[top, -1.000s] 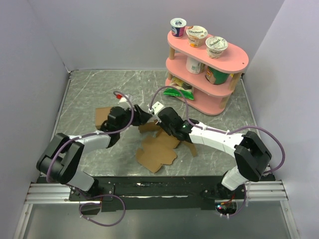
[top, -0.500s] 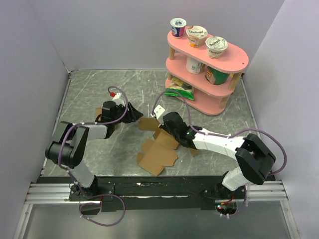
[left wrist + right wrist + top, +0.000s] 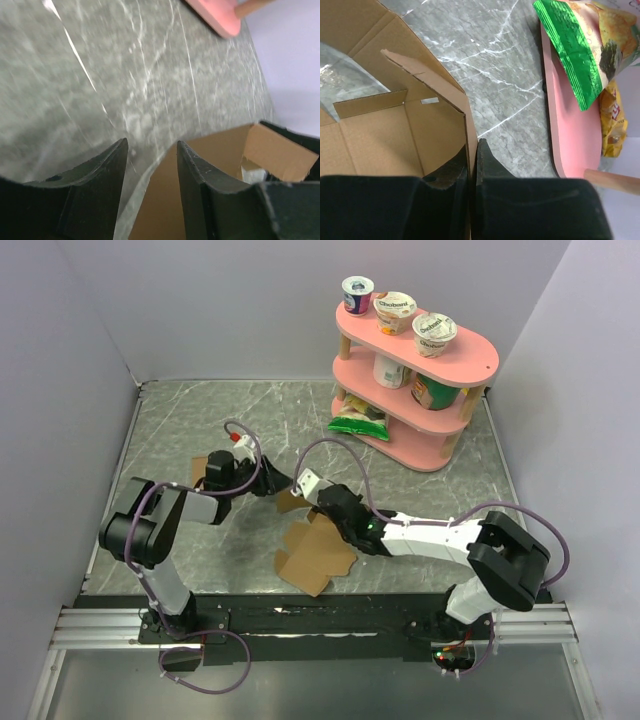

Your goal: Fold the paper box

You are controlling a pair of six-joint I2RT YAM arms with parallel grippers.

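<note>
The paper box (image 3: 318, 558) is a brown cardboard cutout lying partly folded near the middle of the table. My right gripper (image 3: 322, 508) is at its far edge. In the right wrist view that gripper (image 3: 472, 145) is shut on an upright wall of the paper box (image 3: 380, 135), one finger inside and one outside. My left gripper (image 3: 275, 485) is just left of the box's far flap. In the left wrist view it (image 3: 152, 142) stands open, with the edge of a brown panel (image 3: 210, 165) lying under the gap between its fingers (image 3: 195, 170).
A pink three-tier shelf (image 3: 415, 370) with yogurt cups and snack packs stands at the back right. A green chip bag (image 3: 580, 55) leans at its base (image 3: 570, 125). Another brown cardboard piece (image 3: 200, 470) lies behind my left arm. Grey walls close in the table.
My right gripper has stayed shut on the box wall. The left gripper pulled back to the left, then came down beside the far flap.
</note>
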